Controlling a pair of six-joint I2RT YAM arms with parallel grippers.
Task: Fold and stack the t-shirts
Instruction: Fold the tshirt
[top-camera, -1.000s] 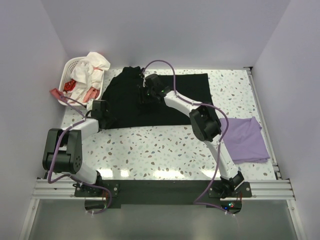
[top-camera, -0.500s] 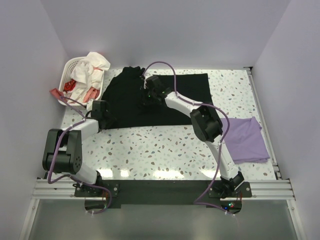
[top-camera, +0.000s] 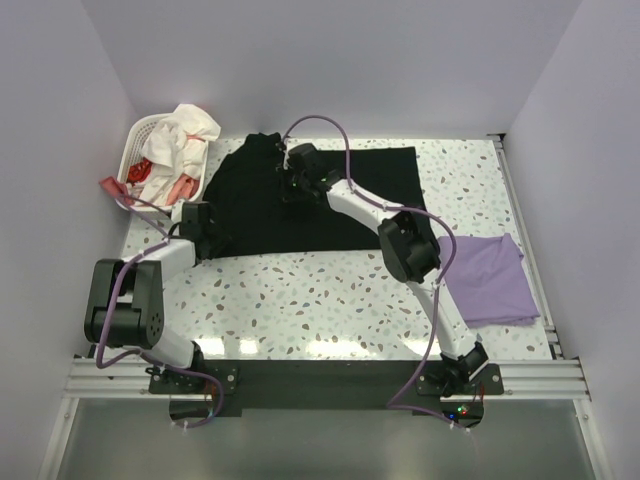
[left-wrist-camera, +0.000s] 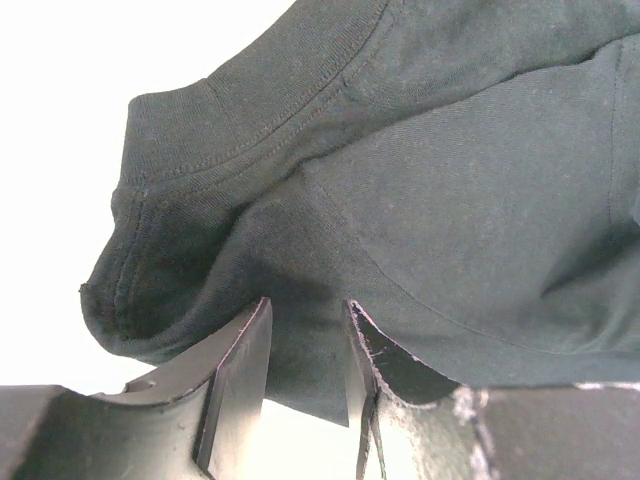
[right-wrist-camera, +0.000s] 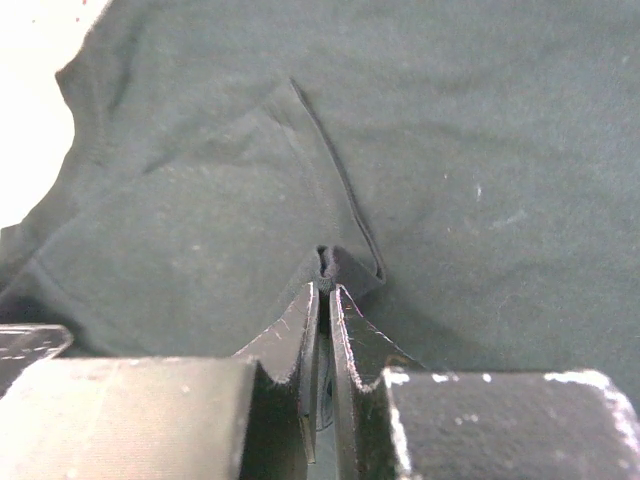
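The right gripper (right-wrist-camera: 323, 287) has its jaws pressed almost together on a small raised pinch of the black t-shirt (right-wrist-camera: 470, 150), a thin ridge of cloth standing up just past the fingertips with a crease running away from it. The left gripper (left-wrist-camera: 307, 312) holds its jaws partly apart over the same shirt, with nothing between them; the ribbed, double-stitched hem curls over beyond the fingers (left-wrist-camera: 240, 370). The fabric is plain, dark and matte, with soft wrinkles around both grippers. From above, the shirt lies spread across the far middle of the speckled table (top-camera: 300, 300), the right gripper near its far left part and the left gripper at its near left edge. A lavender t-shirt (top-camera: 490, 280) lies folded into a flat rectangle at the right side, well apart. A white laundry basket (top-camera: 140, 132) holding light cloth stands at the far left corner.
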